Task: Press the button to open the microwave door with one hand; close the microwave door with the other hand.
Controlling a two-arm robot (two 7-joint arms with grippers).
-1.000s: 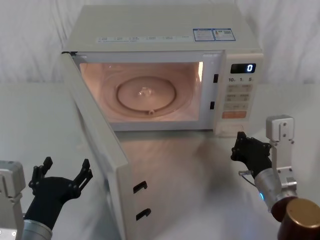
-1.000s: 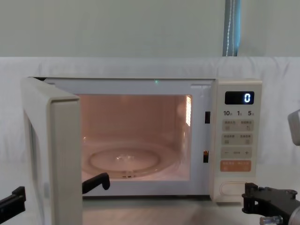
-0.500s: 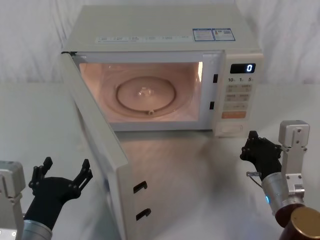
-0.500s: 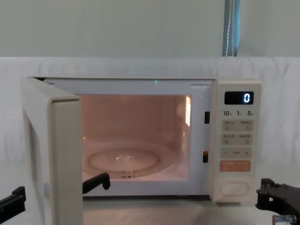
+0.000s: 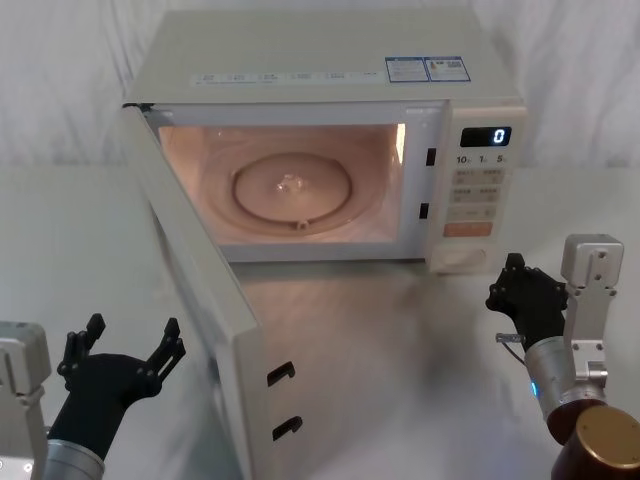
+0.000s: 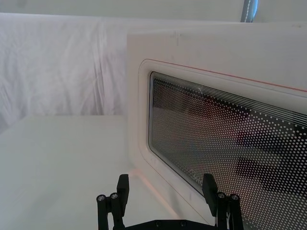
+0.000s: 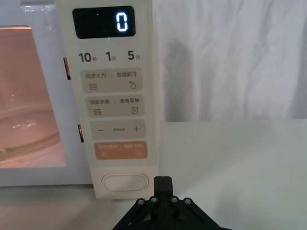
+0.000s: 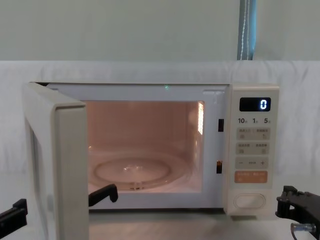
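The cream microwave [image 5: 330,60] stands at the table's back with its cavity lit. The microwave door [image 5: 200,290] is swung wide open toward me on its left hinge; its dotted glass window [image 6: 216,134] fills the left wrist view. My left gripper [image 5: 125,345] is open, low at the near left, just outside the door's outer face. The button [image 7: 124,182] sits at the bottom of the control panel [image 5: 478,190]. My right gripper [image 5: 515,272] is shut, a short way in front of and right of the button, not touching it.
A glass turntable [image 5: 292,185] lies inside the cavity. The display [image 7: 103,22] reads 0, and an orange key [image 7: 120,150] sits above the button. White cloth hangs behind the table [image 5: 400,340]. Bare table lies between the open door and my right arm.
My right gripper has drawn back from the button, toward me and to the right. The door stays wide open and the left gripper has not moved.
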